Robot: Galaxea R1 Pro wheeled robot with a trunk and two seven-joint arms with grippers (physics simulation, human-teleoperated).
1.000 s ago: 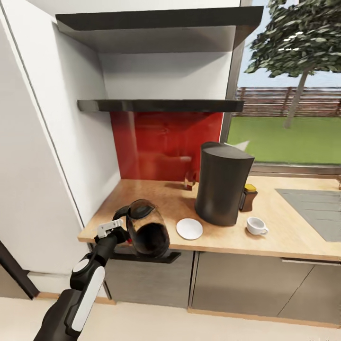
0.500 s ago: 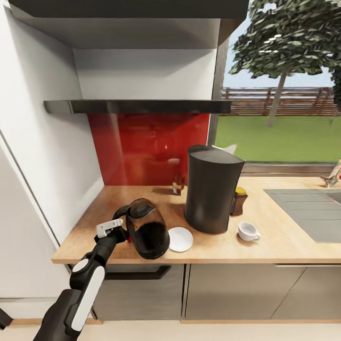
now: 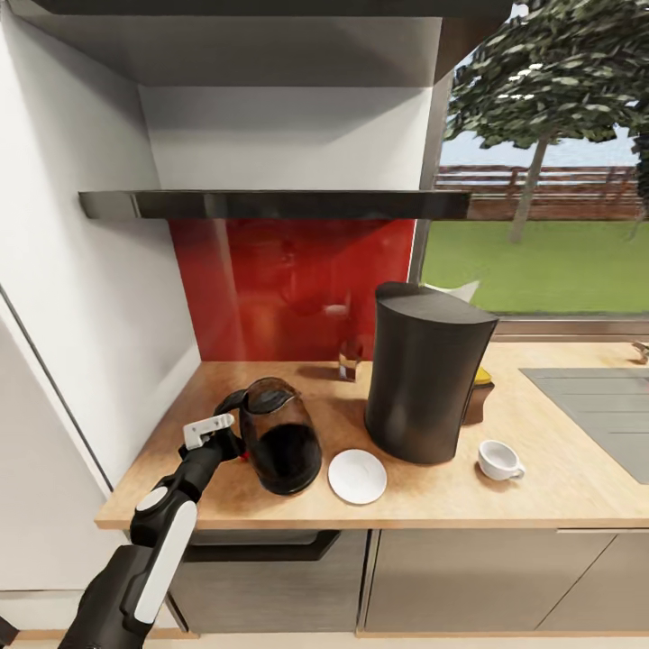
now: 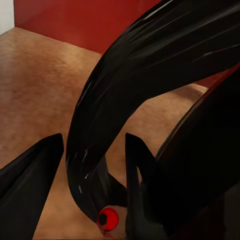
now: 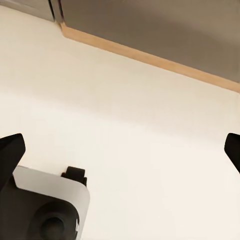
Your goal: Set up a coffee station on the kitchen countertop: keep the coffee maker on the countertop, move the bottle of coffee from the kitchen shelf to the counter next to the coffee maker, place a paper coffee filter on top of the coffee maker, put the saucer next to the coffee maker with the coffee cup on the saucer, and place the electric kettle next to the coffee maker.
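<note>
Left hand (image 3: 219, 431) clamped on electric kettle (image 3: 281, 448) handle near countertop (image 3: 559, 487) front edge, saucer (image 3: 357, 476) beside.

On the worktop (image 3: 559, 487), the coffee maker (image 3: 425, 371) stands near the middle. The kettle (image 3: 279, 434) is to its left, tilted, with the left hand (image 3: 216, 433) at its handle. The saucer (image 3: 357, 476) lies between kettle and coffee maker, toward the front edge. The cup (image 3: 500, 460) sits right of the coffee maker, apart from the saucer. The bottle (image 3: 480, 393) stands behind the coffee maker's right side. The shelf (image 3: 270, 204) hangs above the worktop's back, and the sink (image 3: 599, 406) lies far right.
</note>
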